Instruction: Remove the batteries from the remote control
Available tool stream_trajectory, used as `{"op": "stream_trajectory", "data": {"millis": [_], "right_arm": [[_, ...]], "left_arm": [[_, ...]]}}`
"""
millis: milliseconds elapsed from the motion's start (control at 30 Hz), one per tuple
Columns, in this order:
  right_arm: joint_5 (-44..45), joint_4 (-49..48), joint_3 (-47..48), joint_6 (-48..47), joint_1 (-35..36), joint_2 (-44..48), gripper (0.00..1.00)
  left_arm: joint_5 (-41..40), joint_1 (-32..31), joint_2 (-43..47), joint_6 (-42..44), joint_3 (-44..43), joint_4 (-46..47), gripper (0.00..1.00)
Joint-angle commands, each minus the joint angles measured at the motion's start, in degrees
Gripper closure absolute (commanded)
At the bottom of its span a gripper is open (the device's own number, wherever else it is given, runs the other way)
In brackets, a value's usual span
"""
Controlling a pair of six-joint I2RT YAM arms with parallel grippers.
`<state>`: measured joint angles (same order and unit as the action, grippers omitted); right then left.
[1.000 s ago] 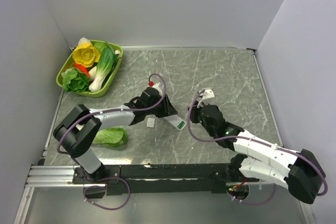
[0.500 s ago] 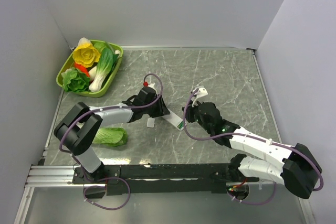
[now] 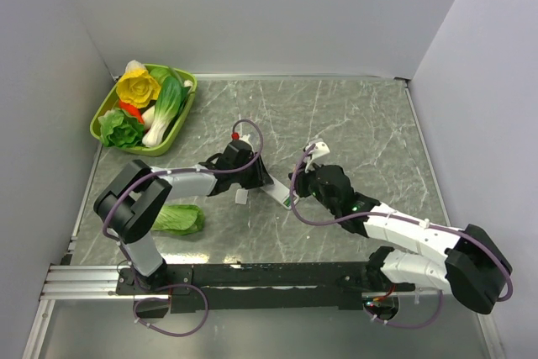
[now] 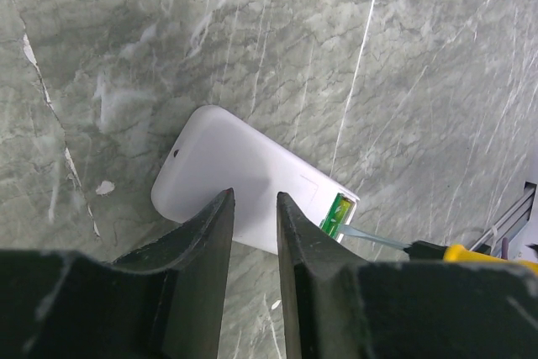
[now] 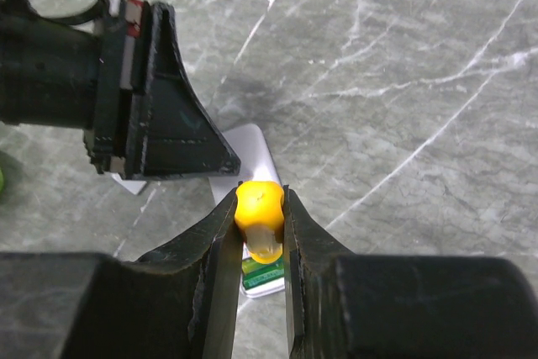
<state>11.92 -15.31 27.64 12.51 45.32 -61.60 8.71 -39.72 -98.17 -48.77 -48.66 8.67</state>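
remote control: the slim white rectangular plastic remote control (image 3: 276,192) is lying flat on the grey marble-patterned table (image 3: 361,124) between your two arms, with its plain back facing up.
batteries: the small green cylindrical batteries (image 4: 334,213) are sitting in the open compartment at the remote control's end, on your right arm's side; only a green sliver is showing, so you cannot be counting them.
left gripper: your left gripper (image 4: 254,206) is reaching down over the remote control's back, its two black fingers standing slightly apart with nothing between them; whether the tips are touching the plastic is not showing.
right gripper: your right gripper (image 5: 259,201) is pinching the yellow-handled, metal-shafted screwdriver (image 5: 259,218) tightly between both fingers.
screwdriver tip: the thin shaft is meeting the compartment's edge right beside the batteries.
cover: a small white square plastic cover piece (image 3: 241,197) is lying on the table just beside your left gripper.
background: a lime-green plastic tray (image 3: 192,86) is holding toy vegetables at the far left corner, and a loose green leafy vegetable (image 3: 176,219) is lying near your left arm.
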Motion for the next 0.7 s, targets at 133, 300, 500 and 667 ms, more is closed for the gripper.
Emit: {"op": "stream_trajectory", "data": {"millis": [133, 300, 500, 667], "right_arm": [[0.38, -1.65, -0.13, 0.76, -0.50, -0.27, 1.00], [0.47, -2.71, -1.71, 1.37, -0.50, -1.06, 1.00], [0.20, -5.43, -4.96, 1.55, -0.50, -0.54, 1.00], [-0.14, -9.38, -9.08, -0.03, 0.55, 2.27, 1.00]], "left_arm": [[-0.54, -0.09, -0.18, -0.44, -0.20, 0.65, 0.68], [-0.45, -0.09, -0.09, -0.80, 0.67, 1.27, 0.68], [-0.62, -0.09, -0.35, -1.41, 1.11, 1.26, 0.68], [-0.18, -0.18, -0.88, -2.11, 1.64, 1.62, 0.68]]}}
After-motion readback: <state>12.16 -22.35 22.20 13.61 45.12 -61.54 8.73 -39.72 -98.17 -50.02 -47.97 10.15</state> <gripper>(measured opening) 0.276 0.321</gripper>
